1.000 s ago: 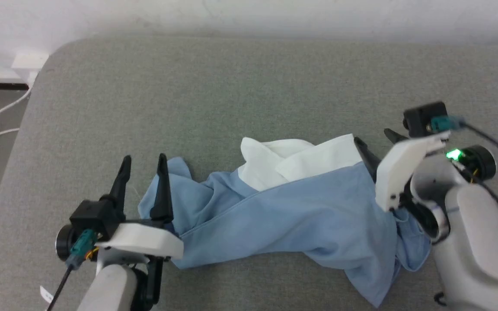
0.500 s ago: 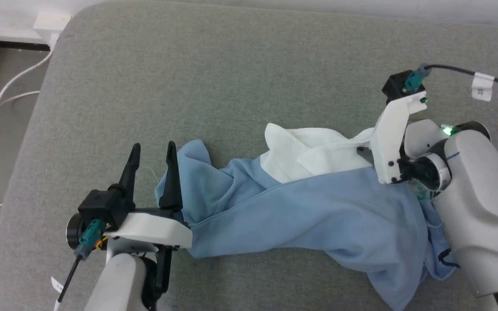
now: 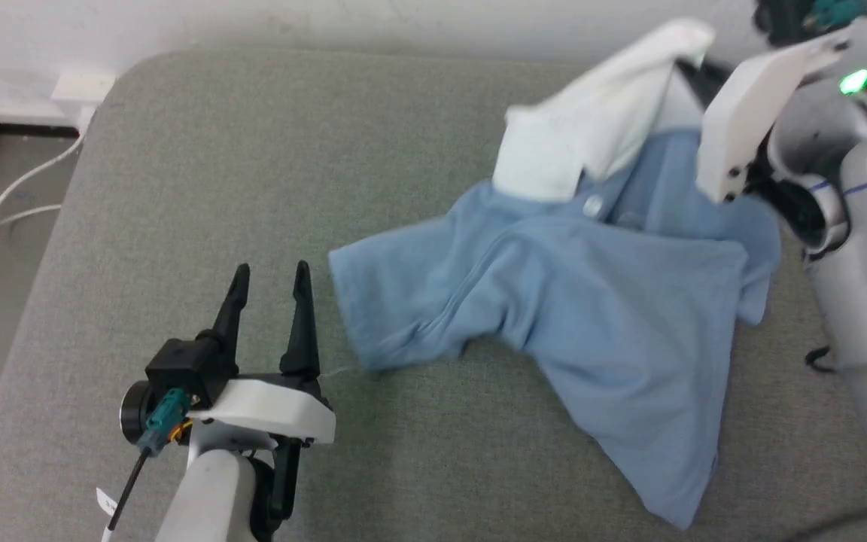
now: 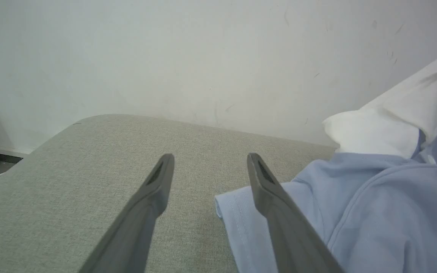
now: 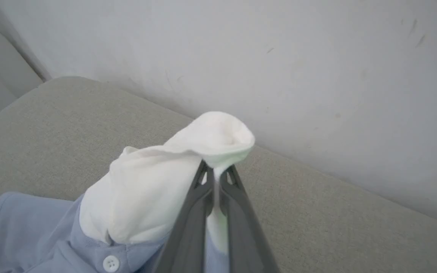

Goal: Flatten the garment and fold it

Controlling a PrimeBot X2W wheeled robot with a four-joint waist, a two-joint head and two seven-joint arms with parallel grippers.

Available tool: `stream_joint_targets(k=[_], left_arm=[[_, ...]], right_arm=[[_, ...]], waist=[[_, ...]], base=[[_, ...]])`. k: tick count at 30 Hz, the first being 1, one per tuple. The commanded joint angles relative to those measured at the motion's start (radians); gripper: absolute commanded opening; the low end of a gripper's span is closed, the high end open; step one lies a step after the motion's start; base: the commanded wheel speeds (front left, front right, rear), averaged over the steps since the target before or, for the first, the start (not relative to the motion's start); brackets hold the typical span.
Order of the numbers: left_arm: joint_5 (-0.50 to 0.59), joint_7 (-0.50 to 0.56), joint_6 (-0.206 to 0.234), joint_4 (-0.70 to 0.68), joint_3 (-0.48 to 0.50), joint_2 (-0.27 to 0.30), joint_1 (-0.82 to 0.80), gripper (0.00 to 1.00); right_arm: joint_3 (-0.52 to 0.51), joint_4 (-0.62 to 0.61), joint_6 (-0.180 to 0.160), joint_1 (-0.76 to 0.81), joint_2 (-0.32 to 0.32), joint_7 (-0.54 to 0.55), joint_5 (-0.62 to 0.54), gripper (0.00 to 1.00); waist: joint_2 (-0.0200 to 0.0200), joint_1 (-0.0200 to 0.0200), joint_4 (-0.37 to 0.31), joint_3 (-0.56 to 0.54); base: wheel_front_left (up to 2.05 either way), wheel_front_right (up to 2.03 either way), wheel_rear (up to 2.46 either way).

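My right gripper [image 5: 215,172] clamps the white collar [image 5: 157,182] of the soft light-blue knit shirt [image 3: 591,301], seemingly raised; my left gripper [image 3: 272,271] stands open just beside its sleeve.

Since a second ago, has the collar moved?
Yes. The collar, pinched in the right pincer, has risen off the cushion and gone toward its far edge.

We record a grey woven padded surface [image 3: 238,181] with a rounded far-left corner, set against a pale wall [image 3: 403,19]. One item lies on it: the light blue garment [image 3: 599,301], creased, across the right half, its neck end raised clear.
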Motion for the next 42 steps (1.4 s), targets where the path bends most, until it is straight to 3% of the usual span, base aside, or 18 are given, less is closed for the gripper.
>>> stream_joint_targets(k=[1, 7, 12, 16, 22, 28, 31, 32, 33, 37, 42], left_arm=[[0.012, -0.005, -0.010, 0.006, 0.007, -0.003, 0.015, 1.00], [0.024, -0.005, -0.017, 0.016, 0.027, -0.005, 0.044, 1.00], [0.031, -0.005, -0.023, 0.021, 0.026, -0.006, 0.060, 1.00], [0.031, -0.005, -0.027, 0.028, 0.022, -0.008, 0.071, 1.00], [0.033, -0.005, -0.033, 0.035, 0.025, -0.005, 0.078, 1.00], [0.034, -0.005, -0.033, 0.035, 0.026, -0.003, 0.075, 1.00], [0.033, -0.005, -0.034, 0.038, 0.026, 0.002, 0.073, 1.00], [0.033, -0.005, -0.035, 0.040, 0.026, 0.003, 0.071, 1.00], [0.033, -0.005, -0.035, 0.040, 0.025, 0.004, 0.070, 1.00], [0.035, -0.005, -0.036, 0.043, 0.019, 0.004, 0.058, 1.00], [0.033, -0.002, -0.037, 0.054, 0.002, 0.001, 0.031, 1.00]], right_arm=[[-0.012, -0.019, -0.001, -0.027, -0.011, -0.058, -0.032, 0.00], [-0.051, -0.076, -0.001, -0.082, -0.028, -0.254, -0.150, 0.00], [-0.017, -0.090, -0.001, -0.045, -0.022, -0.246, -0.139, 0.00], [0.049, -0.142, -0.001, 0.071, -0.044, -0.152, -0.087, 0.00], [0.115, -0.315, -0.001, 0.346, -0.073, -0.004, 0.013, 0.00], [0.149, -0.479, -0.001, 0.692, -0.050, 0.182, 0.095, 0.00], [0.123, -0.527, -0.001, 0.815, -0.027, 0.254, 0.078, 0.00], [0.106, -0.545, -0.001, 0.842, -0.013, 0.261, 0.068, 0.22], [0.076, -0.566, -0.001, 0.862, 0.009, 0.247, 0.053, 1.00], [-0.023, -0.638, -0.001, 0.883, 0.102, 0.116, 0.003, 1.00], [-0.161, -0.669, -0.001, 0.861, 0.166, -0.146, -0.068, 1.00]], waist=[[0.0000, 0.0000, -0.020, -0.037], [0.0000, 0.0000, -0.049, -0.081], [0.0000, 0.0000, -0.062, -0.104], [0.0000, 0.0000, -0.072, -0.116], [0.0000, 0.0000, -0.087, -0.120], [0.0000, 0.0000, -0.099, -0.111], [0.0000, 0.0000, -0.113, -0.106], [0.0000, 0.0000, -0.116, -0.105], [0.0000, 0.0000, -0.120, -0.104], [0.0000, 0.0000, -0.131, -0.103], [0.0000, 0.0000, -0.145, -0.095]], base=[[0.00, 0.00, 0.00], [0.00, 0.00, 0.00], [0.00, 0.00, 0.00], [0.00, 0.00, 0.00], [0.00, 0.00, 0.00], [0.00, 0.00, 0.00], [0.00, 0.00, 0.00], [0.00, 0.00, 0.00], [0.00, 0.00, 0.00], [0.00, 0.00, 0.00], [0.00, 0.00, 0.00]])
